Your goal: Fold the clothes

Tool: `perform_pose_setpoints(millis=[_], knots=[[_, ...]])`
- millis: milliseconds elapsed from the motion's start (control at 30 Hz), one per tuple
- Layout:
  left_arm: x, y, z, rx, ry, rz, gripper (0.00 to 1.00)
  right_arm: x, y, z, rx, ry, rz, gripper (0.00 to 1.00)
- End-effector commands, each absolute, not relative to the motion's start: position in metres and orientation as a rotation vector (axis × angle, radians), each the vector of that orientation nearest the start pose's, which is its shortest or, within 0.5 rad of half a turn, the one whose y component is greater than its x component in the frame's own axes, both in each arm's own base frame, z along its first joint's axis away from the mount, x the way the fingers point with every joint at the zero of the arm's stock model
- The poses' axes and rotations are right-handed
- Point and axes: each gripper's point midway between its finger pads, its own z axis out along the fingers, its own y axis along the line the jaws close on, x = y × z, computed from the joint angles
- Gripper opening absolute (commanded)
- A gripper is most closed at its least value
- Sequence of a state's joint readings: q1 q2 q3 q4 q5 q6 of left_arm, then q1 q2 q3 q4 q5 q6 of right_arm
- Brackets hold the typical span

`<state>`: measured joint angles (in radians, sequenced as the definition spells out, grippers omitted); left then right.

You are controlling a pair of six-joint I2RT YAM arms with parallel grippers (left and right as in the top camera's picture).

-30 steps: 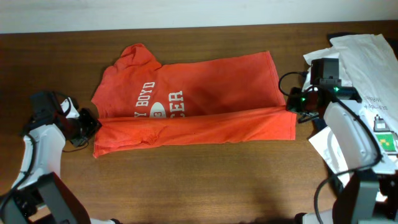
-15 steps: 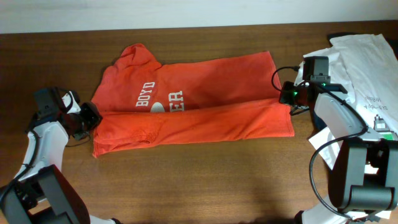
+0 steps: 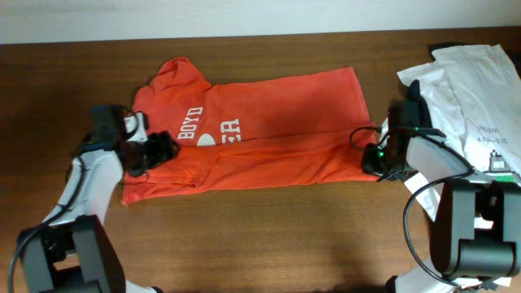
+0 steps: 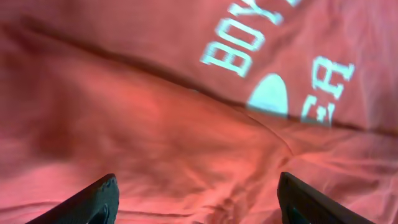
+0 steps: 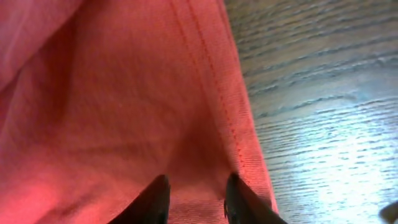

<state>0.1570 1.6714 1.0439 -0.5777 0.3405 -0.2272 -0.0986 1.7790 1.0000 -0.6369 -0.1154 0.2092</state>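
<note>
The clothes, a red-orange T-shirt [image 3: 269, 122] with white lettering, lie flat across the table with the near long edge folded up over the lower part of the print. My left gripper [image 3: 163, 149] hovers over the shirt's left part, near the lettering. Its jaws stand wide open with only wrinkled red cloth [image 4: 186, 124] under them [image 4: 196, 202]. My right gripper [image 3: 370, 159] is at the shirt's right end, over the stitched hem [image 5: 233, 124]. Its fingers [image 5: 198, 199] stand a little apart, open, with cloth lying beneath the gap.
A pile of white garments [image 3: 480, 81] lies at the far right, with a dark garment [image 3: 413, 88] at its edge and a white piece with a green-yellow patch [image 3: 505, 185] near the right arm. Bare brown tabletop [image 3: 269, 236] runs along the front.
Both grippers carried the shirt's near edge further up over the lettering, then opened and let go. The left moved right onto the shirt; the right moved down to the hem corner.
</note>
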Motion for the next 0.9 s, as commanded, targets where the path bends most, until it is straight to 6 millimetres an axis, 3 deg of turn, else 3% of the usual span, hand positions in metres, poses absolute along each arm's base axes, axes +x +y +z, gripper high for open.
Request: perform_pose_setpoints(millis=[0,167,233,367,500,533,567,633,700,767,800,867], knots=[[0.366,-0.031,0.056,-0.239,2.759,-0.461,0.81,0.298,-0.021,-0.020,0.487,3.042,0.099,0.24],[0.350,-0.055,0.045,-0.007,2.847,-0.198,0.81,0.291,-0.023,-0.021,0.499,3.067,0.071,0.19],[0.338,-0.067,0.035,0.084,2.879,-0.104,0.76,0.291,-0.023,-0.021,0.499,3.067,0.071,0.19],[0.329,-0.060,0.019,0.142,2.909,0.088,0.64,0.291,-0.023,-0.021,0.499,3.068,0.071,0.19],[0.326,-0.059,0.006,0.146,2.946,0.103,0.55,0.291,-0.022,-0.020,0.500,3.071,0.085,0.18],[0.327,-0.060,0.003,0.146,2.947,0.103,0.44,0.292,-0.022,-0.016,0.500,3.071,0.084,0.19],[0.329,-0.060,0.002,0.144,2.938,0.100,0.19,0.299,-0.023,-0.007,0.498,3.064,0.084,0.19],[0.340,-0.062,0.004,0.111,2.895,0.083,0.02,0.313,-0.028,0.014,0.495,3.043,0.056,0.19],[0.348,-0.064,0.007,0.104,2.863,0.075,0.01,0.317,-0.029,0.024,0.496,3.046,0.047,0.19],[0.349,-0.059,0.007,0.085,2.861,0.076,0.01,0.305,-0.038,0.023,0.522,3.082,-0.045,0.19],[0.347,-0.051,0.006,0.051,2.875,0.083,0.05,0.295,-0.046,0.023,0.561,3.106,-0.137,0.19],[0.340,-0.039,0.004,-0.021,2.912,0.095,0.13,0.293,-0.046,0.022,0.560,3.113,-0.140,0.20]])
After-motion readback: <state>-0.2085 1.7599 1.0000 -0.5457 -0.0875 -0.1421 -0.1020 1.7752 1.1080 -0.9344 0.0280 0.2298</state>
